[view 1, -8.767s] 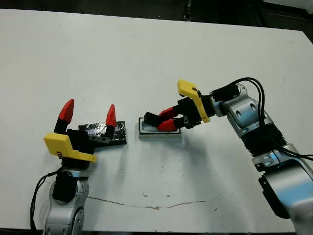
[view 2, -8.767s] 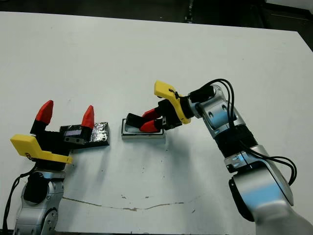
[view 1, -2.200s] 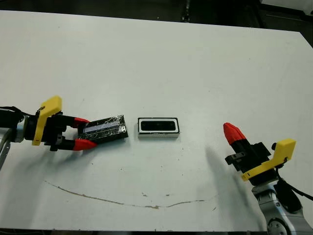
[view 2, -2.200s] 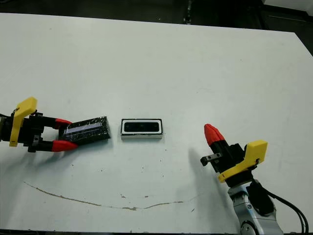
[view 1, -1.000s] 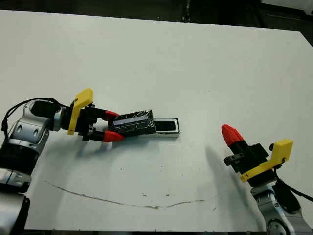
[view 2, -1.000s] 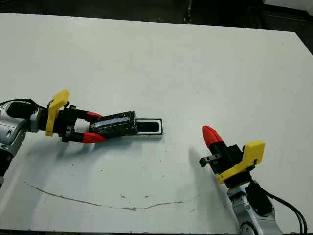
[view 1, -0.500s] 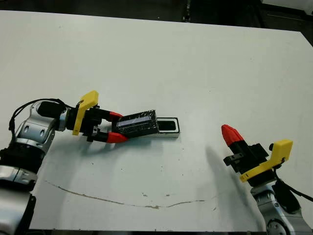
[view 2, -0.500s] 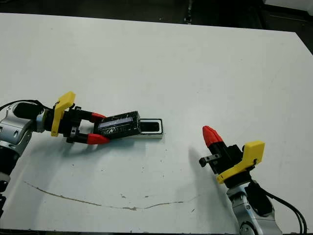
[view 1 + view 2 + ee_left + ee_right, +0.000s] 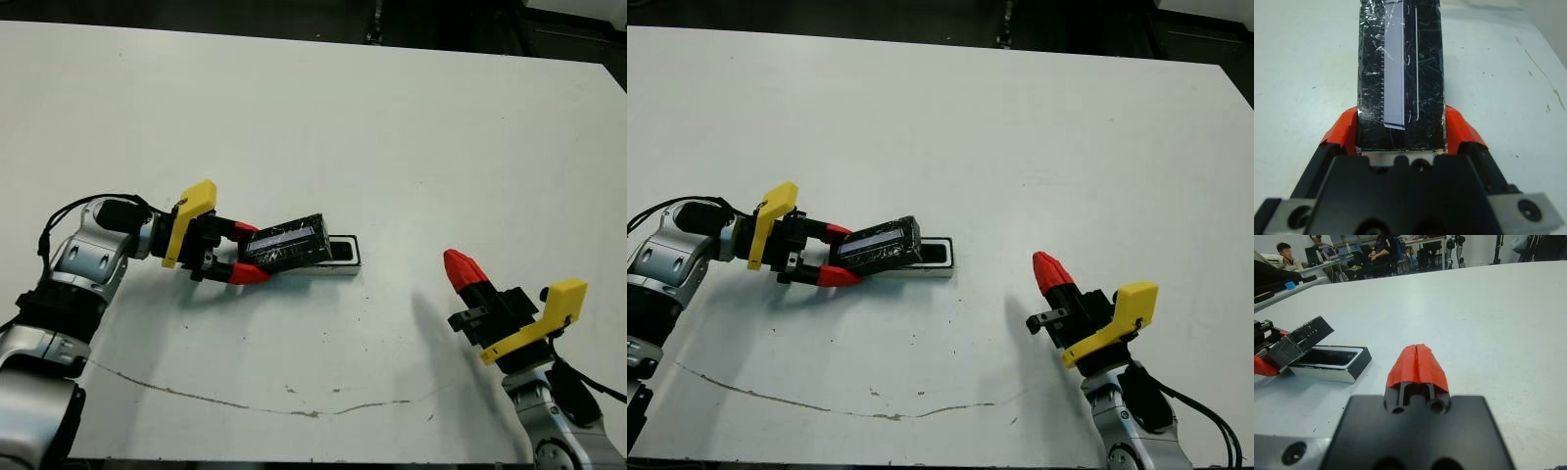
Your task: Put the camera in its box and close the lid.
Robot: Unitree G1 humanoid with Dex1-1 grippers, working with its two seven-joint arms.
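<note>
My left gripper [image 9: 250, 252] is shut on the lid [image 9: 287, 241], a flat black cover with a shiny top. I hold the lid tilted over the left part of the box [image 9: 345, 262]. The white-walled box lies at the table's middle, and only its right end shows past the lid. Inside it lies the black camera [image 9: 1332, 357], partly covered. In the left wrist view the lid [image 9: 1400, 73] runs out between my red fingers [image 9: 1344, 129]. My right gripper [image 9: 460, 267] is shut on nothing, raised near the front right, well apart from the box.
A thin brown scratch [image 9: 245, 401] runs along the table's front. People [image 9: 1283, 252] sit at desks beyond the far edge in the right wrist view. White table surface lies between the box and my right gripper.
My left gripper has carried the lid further right, so it now covers more of the box. The right arm has moved away from the box.
</note>
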